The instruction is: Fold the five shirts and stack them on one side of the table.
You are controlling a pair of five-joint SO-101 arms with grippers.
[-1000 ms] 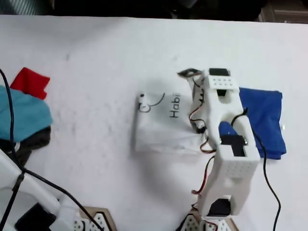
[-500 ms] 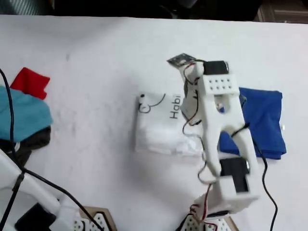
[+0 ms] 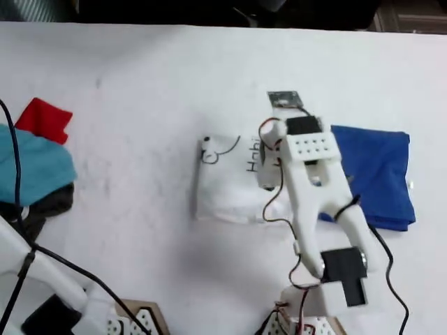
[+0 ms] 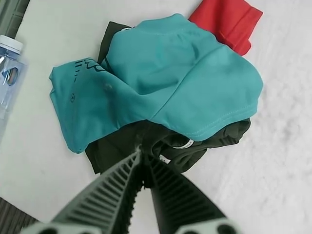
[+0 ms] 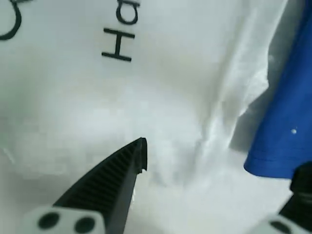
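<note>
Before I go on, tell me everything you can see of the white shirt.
The white shirt lies flat near the middle of the table, folded into a rough rectangle, in soft knit-looking cloth. Black lettering and a line drawing show on top. Its edge nearest the arms is rumpled, and one side is creased where it meets the blue shirt. The right tool hangs open over that corner; whether it touches the cloth cannot be told.

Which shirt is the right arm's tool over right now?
The white shirt with black lettering: the right tool hangs open over it. The blue shirt lies beside it; the teal shirt, red shirt and dark shirt are piled far off.
</note>
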